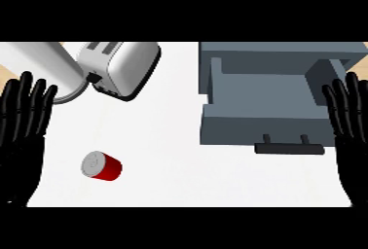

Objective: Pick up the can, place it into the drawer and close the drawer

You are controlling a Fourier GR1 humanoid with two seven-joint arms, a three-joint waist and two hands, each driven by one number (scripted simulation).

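Observation:
A red can (pixel 101 166) with a silver lid stands upright on the white counter, lower left. The grey drawer (pixel 262 127) stands pulled open at the right, its black handle (pixel 289 147) facing me and its inside bare. My left hand (pixel 22 131) rests open at the left edge, fingers up, a little left of the can and apart from it. At the right edge my right hand (pixel 348 121) rests open, fingers up, beside the drawer's right side. Neither hand holds anything.
A silver toaster (pixel 119 65) stands at the back left, with a white cylinder (pixel 39 61) beside it. The grey cabinet body (pixel 280 56) sits behind the drawer. The white counter (pixel 179 160) stretches between the can and the drawer.

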